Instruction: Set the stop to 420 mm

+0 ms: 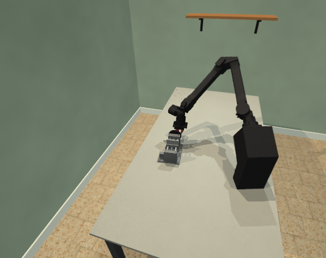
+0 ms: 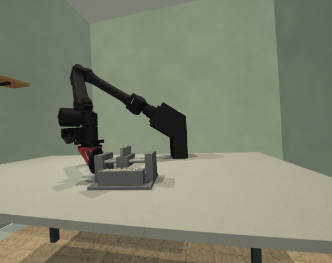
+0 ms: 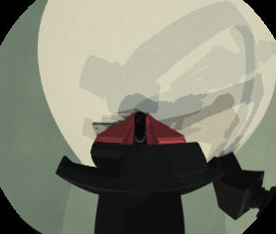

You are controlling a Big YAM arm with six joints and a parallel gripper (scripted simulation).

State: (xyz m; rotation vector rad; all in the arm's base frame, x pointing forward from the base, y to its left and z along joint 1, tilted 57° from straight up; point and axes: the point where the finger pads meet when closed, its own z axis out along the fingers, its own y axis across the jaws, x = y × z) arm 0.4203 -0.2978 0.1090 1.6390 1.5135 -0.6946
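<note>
A grey stop fixture [image 2: 123, 172] stands on the table, also in the top view [image 1: 170, 151]. It has a base plate, two end blocks, a screw rod and a sliding stop block [image 2: 126, 158] near the middle of the rod. A scale strip [image 2: 121, 169] lies along its front. A black handwheel [image 2: 91, 161] sits at the fixture's left end. My gripper [image 2: 89, 158], with red fingers, comes down from above and is shut on the handwheel; it shows in the top view [image 1: 178, 131] too. In the wrist view the red fingers meet on a dark part; the wheel itself is mostly hidden.
The arm's black base box [image 1: 254, 157] stands on the table to the right of the fixture. A wooden shelf [image 1: 231, 17] hangs on the back wall. The table's left edge is close to the fixture.
</note>
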